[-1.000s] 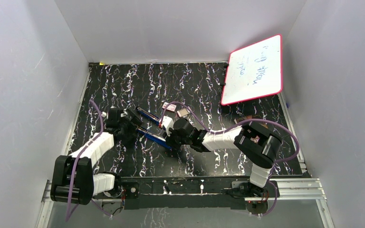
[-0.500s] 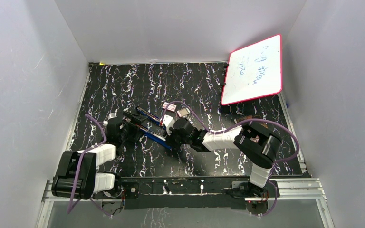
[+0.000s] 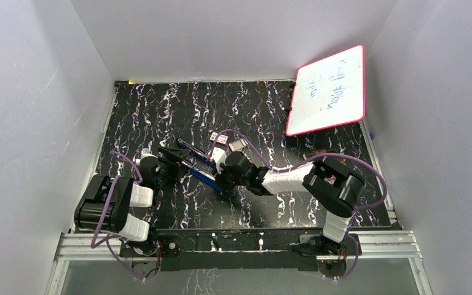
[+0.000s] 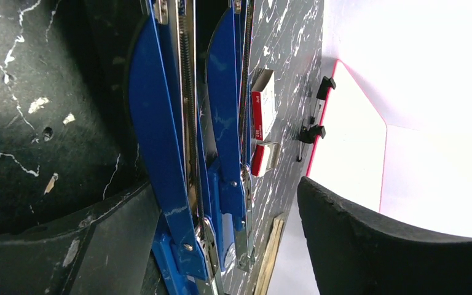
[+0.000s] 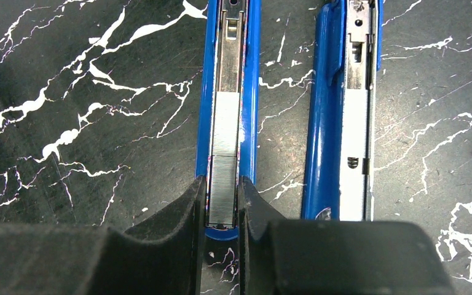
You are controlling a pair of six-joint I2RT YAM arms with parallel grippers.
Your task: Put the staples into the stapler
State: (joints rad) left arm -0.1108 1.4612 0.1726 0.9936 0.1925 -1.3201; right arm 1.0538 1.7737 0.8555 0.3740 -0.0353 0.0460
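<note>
Two blue staplers lie opened mid-table, side by side. In the right wrist view the staples (image 5: 224,160), a silvery strip, sit in the channel of the left stapler (image 5: 250,92); the other stapler (image 5: 322,123) lies to the right. My right gripper (image 5: 222,212) is shut on the near end of that strip, one finger on each side. My left gripper (image 3: 173,161) is at that same stapler's left end. In the left wrist view, it (image 4: 224,187) is open around the hinge end (image 4: 206,233). The left finger (image 4: 98,239) is close beside the stapler and the right finger (image 4: 393,246) stands well apart.
A small red-and-white box (image 3: 220,139) and a second small box (image 3: 236,145) lie just behind the staplers. A red-framed whiteboard (image 3: 329,92) leans at the back right. White walls enclose the black marbled table (image 3: 160,110).
The left arm has folded back toward its base while its gripper stays at the front stapler's left end, and its jaws have narrowed a little. The right arm has not moved.
</note>
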